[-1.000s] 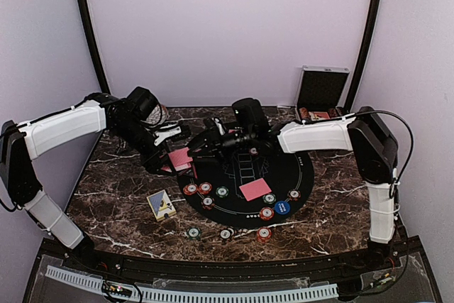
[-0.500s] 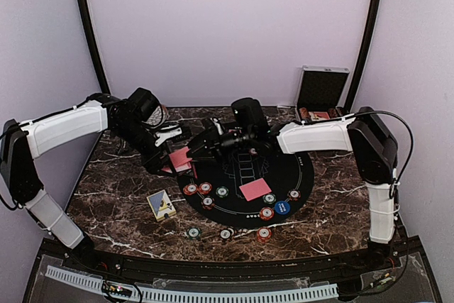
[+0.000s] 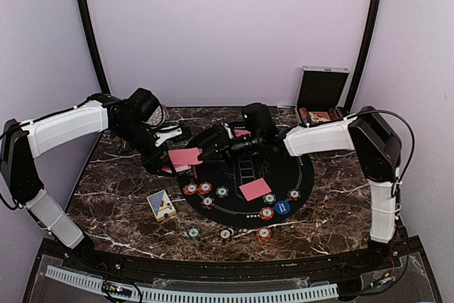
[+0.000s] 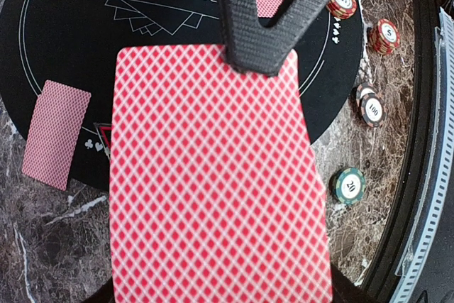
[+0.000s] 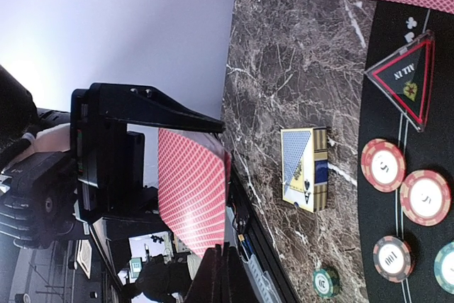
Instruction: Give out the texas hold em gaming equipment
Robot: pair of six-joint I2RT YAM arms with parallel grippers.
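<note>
my right fingers: black plastic, matt, finely ribbed. the held card: smooth coated stock, faint sheen. mat: black, matt, cloth-like. table: dark marble look, polished, white veins. chips: hard plastic, glossy printed faces. card box: printed cardboard. case, far right corner: silver metal rim. arm shells: smooth white plastic.

Chips and card box crowd the mat's near edge.
</note>
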